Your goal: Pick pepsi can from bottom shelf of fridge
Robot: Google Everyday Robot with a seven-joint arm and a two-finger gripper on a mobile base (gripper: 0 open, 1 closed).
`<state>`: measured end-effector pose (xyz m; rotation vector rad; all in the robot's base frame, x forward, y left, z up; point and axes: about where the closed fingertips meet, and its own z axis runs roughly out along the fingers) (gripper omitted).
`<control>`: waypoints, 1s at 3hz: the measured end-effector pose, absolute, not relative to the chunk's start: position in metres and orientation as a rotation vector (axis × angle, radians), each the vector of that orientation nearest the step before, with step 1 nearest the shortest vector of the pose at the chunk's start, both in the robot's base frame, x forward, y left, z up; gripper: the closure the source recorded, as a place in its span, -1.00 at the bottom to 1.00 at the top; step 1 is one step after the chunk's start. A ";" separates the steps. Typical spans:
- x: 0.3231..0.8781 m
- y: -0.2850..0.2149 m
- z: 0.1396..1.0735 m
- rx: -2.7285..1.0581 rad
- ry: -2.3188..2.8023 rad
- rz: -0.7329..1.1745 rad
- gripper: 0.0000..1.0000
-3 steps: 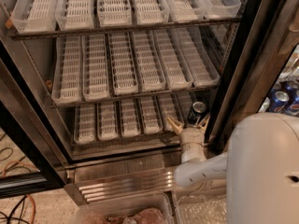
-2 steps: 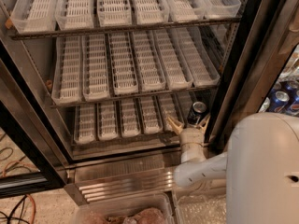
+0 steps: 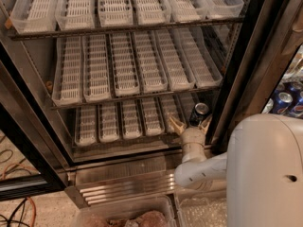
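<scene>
- The gripper point(image 3: 191, 123) sits at the front edge of the lowest rack, its 2 fingers point(image 3: 176, 124) spread wide with nothing gripped between them.
- The fridge point(image 3: 128, 178) stands open around it, showing 3 tray-lined racks, 2 of them above the gripper.
- The bottom shelf point(image 3: 123, 122) stretches off to the gripper's left, level with the fingers.
- The pepsi can point(image 3: 199, 114) stands upright just beyond the gripper, between the fingertips but nearer the right one.
- Risk: because the can is off-centre, the right finger could nudge and topple it on closing, or snag the door frame point(image 3: 234, 65) just to the right.
</scene>
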<state>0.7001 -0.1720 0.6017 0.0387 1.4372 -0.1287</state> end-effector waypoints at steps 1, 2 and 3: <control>0.706 -0.171 0.604 0.035 1.434 -0.121 -0.63; 0.710 -0.169 0.605 0.031 1.432 -0.112 -0.16; 0.710 -0.169 0.605 0.031 1.432 -0.110 0.30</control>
